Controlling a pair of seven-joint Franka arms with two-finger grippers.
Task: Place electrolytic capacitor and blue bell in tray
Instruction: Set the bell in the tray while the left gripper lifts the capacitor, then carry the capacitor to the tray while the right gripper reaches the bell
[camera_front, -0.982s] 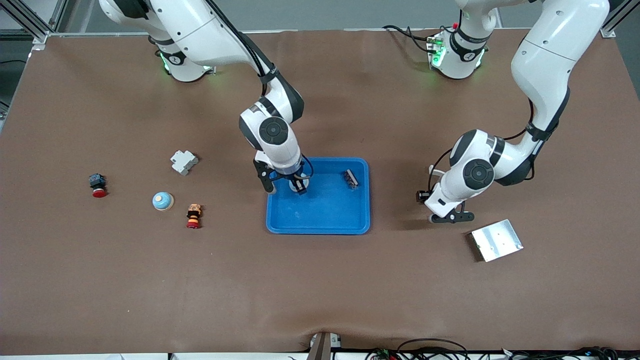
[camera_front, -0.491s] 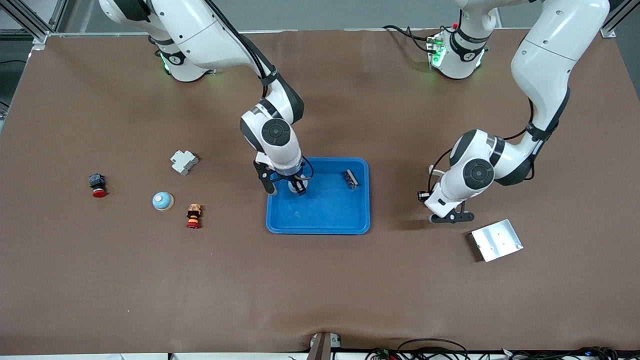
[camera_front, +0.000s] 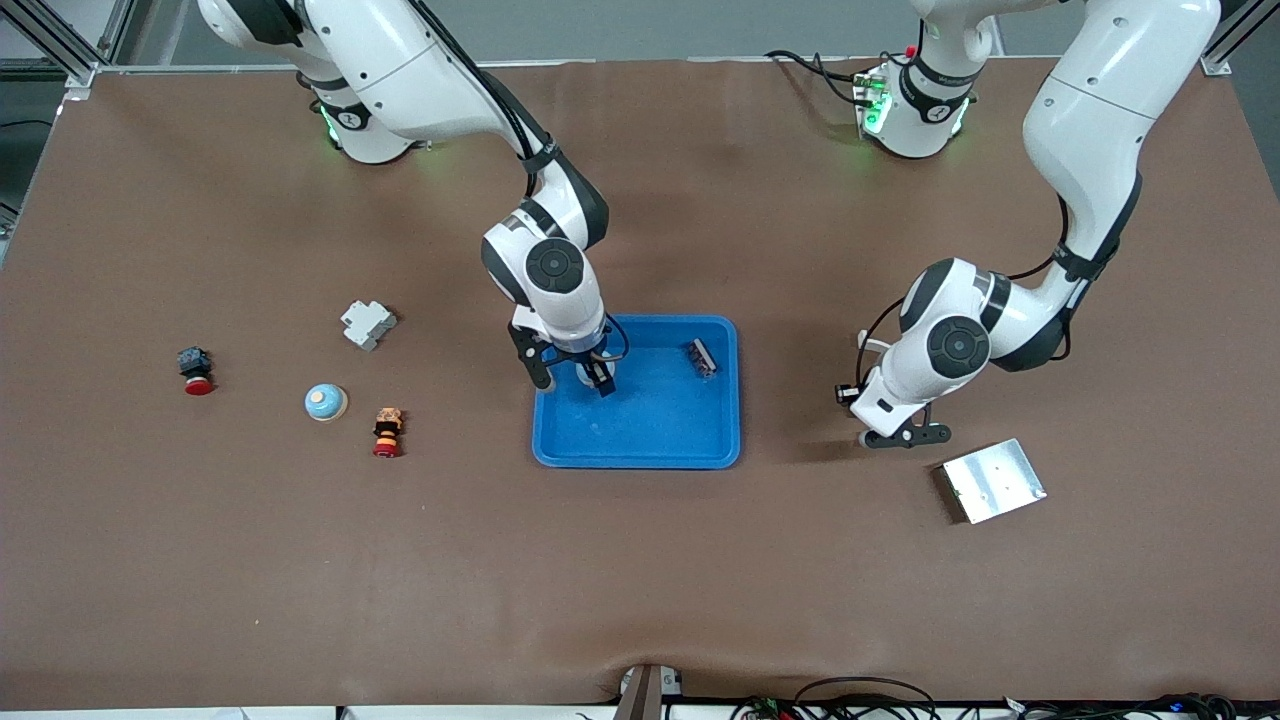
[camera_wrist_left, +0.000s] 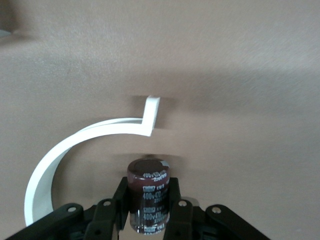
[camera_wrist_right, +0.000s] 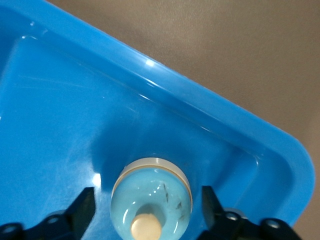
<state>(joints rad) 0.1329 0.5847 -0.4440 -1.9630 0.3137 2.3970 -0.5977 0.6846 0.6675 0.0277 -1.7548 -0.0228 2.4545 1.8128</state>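
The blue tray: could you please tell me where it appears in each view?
Front view: tray mid-table, under the right tool.
Right wrist view: tray corner fills most of the picture.
Left wrist view: not in it.
Shared landmark: blue bell inside the open right tool.

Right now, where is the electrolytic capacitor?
The electrolytic capacitor is clamped in the left gripper, over bare table between the blue tray and the silver plate.

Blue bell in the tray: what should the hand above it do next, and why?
Probably lift the right hand straight up. Its fingers stand apart on either side of the blue bell, which sits on the floor of the tray, so rising should clear it without a knock. The left hand, over bare table, is shut on the capacitor.
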